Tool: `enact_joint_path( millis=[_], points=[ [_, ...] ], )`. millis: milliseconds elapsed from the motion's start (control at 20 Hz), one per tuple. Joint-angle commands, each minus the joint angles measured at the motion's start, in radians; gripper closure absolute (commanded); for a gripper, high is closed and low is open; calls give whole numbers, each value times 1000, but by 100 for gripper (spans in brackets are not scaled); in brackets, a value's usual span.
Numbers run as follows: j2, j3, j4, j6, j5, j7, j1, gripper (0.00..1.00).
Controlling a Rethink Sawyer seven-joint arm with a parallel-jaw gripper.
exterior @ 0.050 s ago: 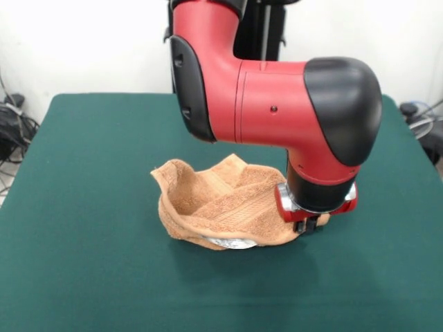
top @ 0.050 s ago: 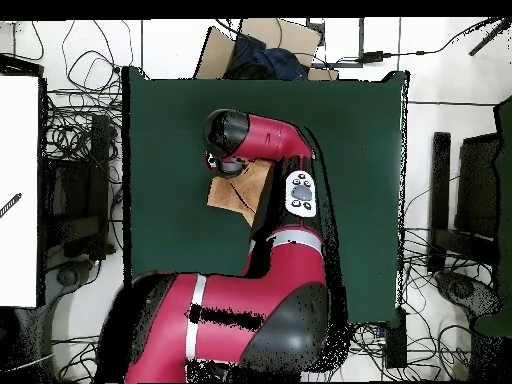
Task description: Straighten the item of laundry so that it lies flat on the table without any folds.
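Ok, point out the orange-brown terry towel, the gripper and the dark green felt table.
Orange-brown terry towel point(exterior @ 0.050 s ago: 221, 200), front view, crumpled middle.
Gripper point(exterior @ 0.050 s ago: 309, 225), front view, black tip at towel's edge.
Dark green felt table point(exterior @ 0.050 s ago: 83, 207), front view, bare top.

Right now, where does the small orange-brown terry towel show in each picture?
Front view: orange-brown terry towel lies crumpled mid-table, beside the gripper.
Overhead view: towel peeks out left of the arm, mostly hidden.
Shared landmark: the red and black arm's black wrist.

A robotics lab. A red and black robot arm point(exterior @ 0.050 s ago: 277, 104) reaches over a green felt tabletop point(exterior @ 0.050 s ago: 83, 207) set against a plain white wall point(exterior @ 0.050 s ago: 83, 41). In the overhead view, tangled cables point(top @ 0.050 s ago: 75, 130) sprawl at nine o'clock on a pale floor point(top @ 0.050 s ago: 440, 90), with dark equipment point(top @ 0.050 s ago: 470, 200) at three o'clock.
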Motion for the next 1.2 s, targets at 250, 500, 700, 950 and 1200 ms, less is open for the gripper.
enact_joint_path(
  millis=[250,500,700,950,1200],
  points=[
    [-35,45,135,-29,-17,135,4,100],
    [-35,50,139,-39,-14,137,1,100],
    [-35,54,143,-42,-10,138,-2,100],
    [-47,52,151,-37,-7,143,0,100],
    [-72,48,161,-19,-4,150,5,100]
  ],
)
